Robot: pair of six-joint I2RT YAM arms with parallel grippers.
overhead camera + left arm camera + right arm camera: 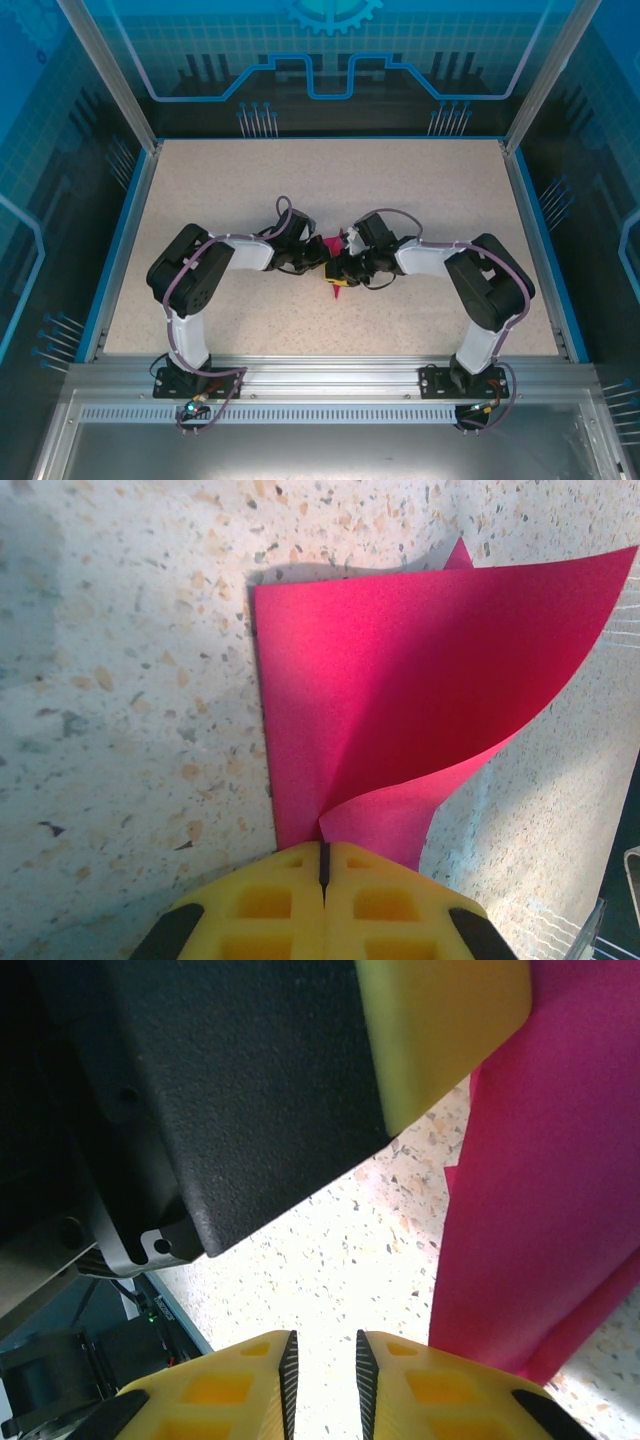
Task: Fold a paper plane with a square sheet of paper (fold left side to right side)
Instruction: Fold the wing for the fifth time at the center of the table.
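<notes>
The square sheet of paper (pixel 400 680) is magenta-pink and lies partly on the speckled table, with one side lifted and curling over the flat part. My left gripper (pixel 323 865) is shut on the lifted near edge, its yellow pads pressed together on the paper. In the top view the paper (pixel 331 243) peeks out between the two wrists at the table's middle. My right gripper (pixel 322 1360) stands slightly open over bare table, nothing between its pads, with the paper (pixel 540 1210) just to its right. The left gripper's black body and yellow finger (pixel 440 1030) hang close above it.
The speckled table (pixel 250 180) is bounded by a blue rim (pixel 120 240) and clear enclosure walls. Both arms meet at the centre, with the left gripper (pixel 322 258) and right gripper (pixel 342 278) almost touching. A metal rail (pixel 320 375) runs along the near edge.
</notes>
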